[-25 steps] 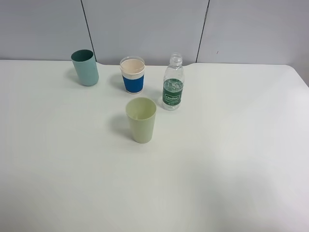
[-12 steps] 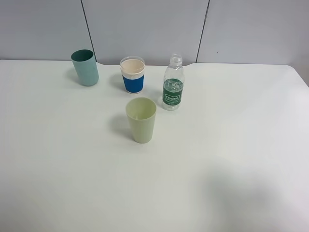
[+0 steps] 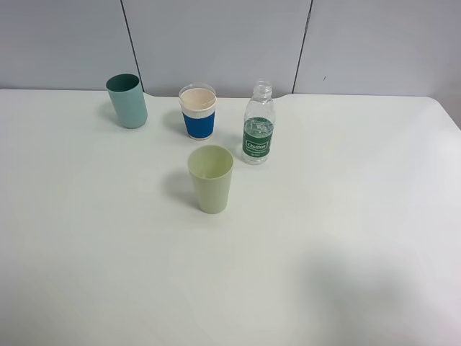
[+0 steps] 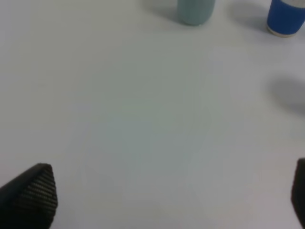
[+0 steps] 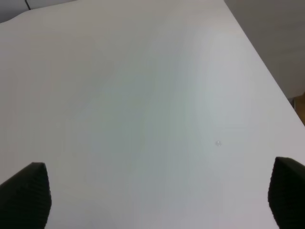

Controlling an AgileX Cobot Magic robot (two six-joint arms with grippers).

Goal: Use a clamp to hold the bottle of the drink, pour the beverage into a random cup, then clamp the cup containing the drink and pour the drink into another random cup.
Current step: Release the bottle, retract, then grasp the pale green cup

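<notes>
Objects are left unmoved; only a shadow (image 3: 360,303) has spread over the table (image 3: 86,238). Water bottle (image 3: 258,124) is stood beside the blue-sleeved cup (image 3: 198,112), ungrasped. Left gripper (image 4: 167,200) and right gripper (image 5: 157,193) are spread wide, empty. Nothing is judged poured; every step remains.

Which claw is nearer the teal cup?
Left, probably. The left claw has the teal cup ahead of it; the right claw faces only table near its edge, no cup in view.

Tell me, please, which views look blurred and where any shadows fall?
Exterior high: sharp, evenly lit, a faint shadow low right on the table. Left wrist: soft, teal cup and blue cup fuzzy. Right wrist: right claw blurred.
</notes>
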